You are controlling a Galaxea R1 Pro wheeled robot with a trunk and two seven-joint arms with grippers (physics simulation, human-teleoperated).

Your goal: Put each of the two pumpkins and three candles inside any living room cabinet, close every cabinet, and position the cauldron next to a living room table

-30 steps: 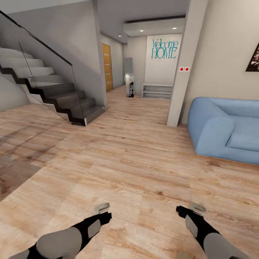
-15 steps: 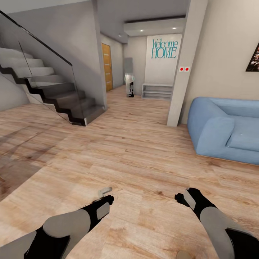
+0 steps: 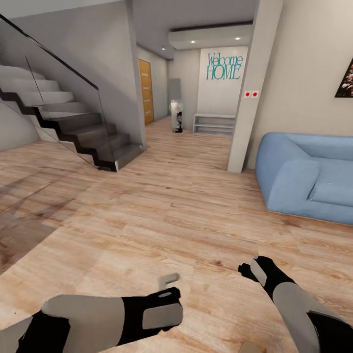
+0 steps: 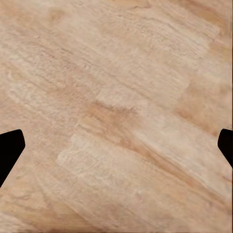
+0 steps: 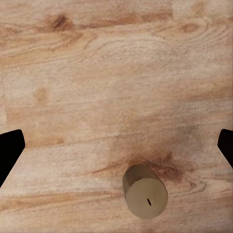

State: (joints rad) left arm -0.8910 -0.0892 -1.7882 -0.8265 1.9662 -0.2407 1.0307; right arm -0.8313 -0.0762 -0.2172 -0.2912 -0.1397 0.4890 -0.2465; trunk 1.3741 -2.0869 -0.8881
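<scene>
A short beige-tan candle (image 5: 144,191) with a flat top and a small wick mark stands upright on the wooden floor, seen in the right wrist view. My right gripper (image 5: 116,150) hangs above it, open, its dark fingertips (image 5: 9,148) far apart and the candle a little off the gap's middle. In the head view the right gripper (image 3: 251,271) points down at the floor low on the right. My left gripper (image 4: 116,150) is open over bare planks, and its arm (image 3: 147,314) reaches in low and left of centre. Pumpkins, cabinet, table and cauldron are out of view.
A blue sofa (image 3: 309,176) stands at the right. A dark staircase with a glass rail (image 3: 73,127) rises at the left. A square pillar (image 3: 250,98) stands ahead, with a hallway and a low white shelf (image 3: 214,124) behind. Wood floor (image 3: 176,211) stretches between.
My left arm has swung to the right, toward the middle, and turned its wrist. The right arm rose and pulled in a second ago and has held still since.
</scene>
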